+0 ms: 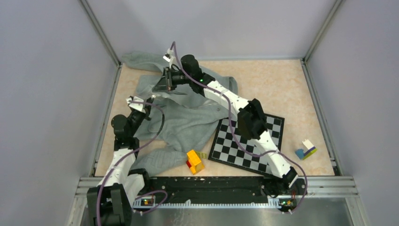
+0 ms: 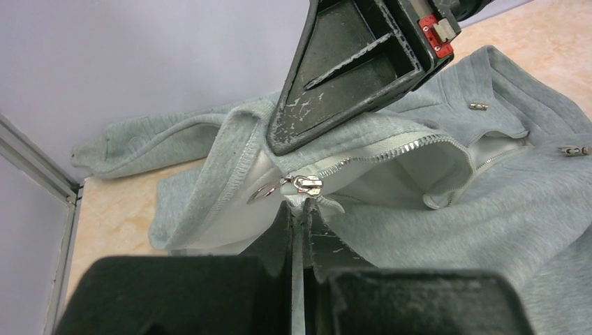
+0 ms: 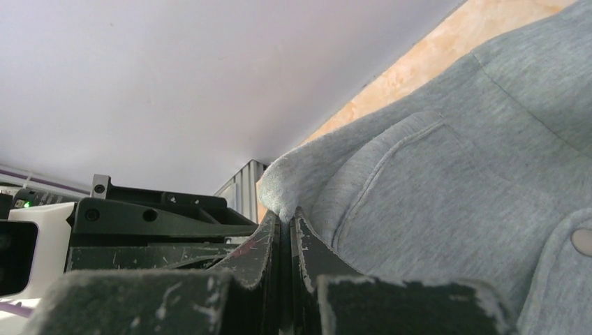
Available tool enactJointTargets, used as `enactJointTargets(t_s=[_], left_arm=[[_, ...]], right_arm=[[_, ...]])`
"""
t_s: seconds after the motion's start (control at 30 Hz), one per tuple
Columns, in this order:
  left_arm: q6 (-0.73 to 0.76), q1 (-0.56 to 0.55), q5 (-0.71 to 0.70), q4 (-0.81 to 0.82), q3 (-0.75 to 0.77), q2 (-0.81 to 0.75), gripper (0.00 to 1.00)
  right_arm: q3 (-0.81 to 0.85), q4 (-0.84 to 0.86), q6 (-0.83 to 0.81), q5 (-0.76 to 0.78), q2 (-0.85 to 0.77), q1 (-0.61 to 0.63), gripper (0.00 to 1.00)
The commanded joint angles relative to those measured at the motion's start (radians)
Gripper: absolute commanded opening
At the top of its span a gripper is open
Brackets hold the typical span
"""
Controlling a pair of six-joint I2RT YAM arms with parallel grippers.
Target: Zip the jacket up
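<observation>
We find the jacket [image 1: 188,125] rumpled on the left half of the table [image 1: 287,89], beside the chessboard [image 1: 235,150]. The left claw [image 2: 299,213] is closed on the front edge just below the zipper slider [image 2: 301,184]. The right claw [image 3: 285,222] is pinched on a fold of grey cloth just beyond. Past the slider the teeth [image 2: 391,148] part and white lining shows, so we judge most of the zipping is left to do. The garment's zipper runs from the claws toward the right. We cannot tell which end is the collar.
</observation>
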Motion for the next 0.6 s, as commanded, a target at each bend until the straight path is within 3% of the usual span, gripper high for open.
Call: enactJointTargets(t_s=[0.0,0.2,0.33,0.57], left_arm=[[0.0,-0.015,0.047,0.048,0.008,-0.005,0.0],[-0.016,-0.015,0.016,0.041,0.009,0.011,0.0],[-0.018,-0.015,0.004,0.025,0.018,0.024,0.0],[-0.03,-0.015,0.084,0.041,0.013,0.012,0.0]], right_arm=[[0.113,0.086,0.063,-0.024,0.037,0.032,0.0],[0.053,0.227,0.149,-0.079,0.018,0.049,0.0],[-0.079,0.388,0.247,-0.113,-0.037,0.05,0.0],[-0.088,0.391,0.251,-0.078,-0.023,0.052,0.0]])
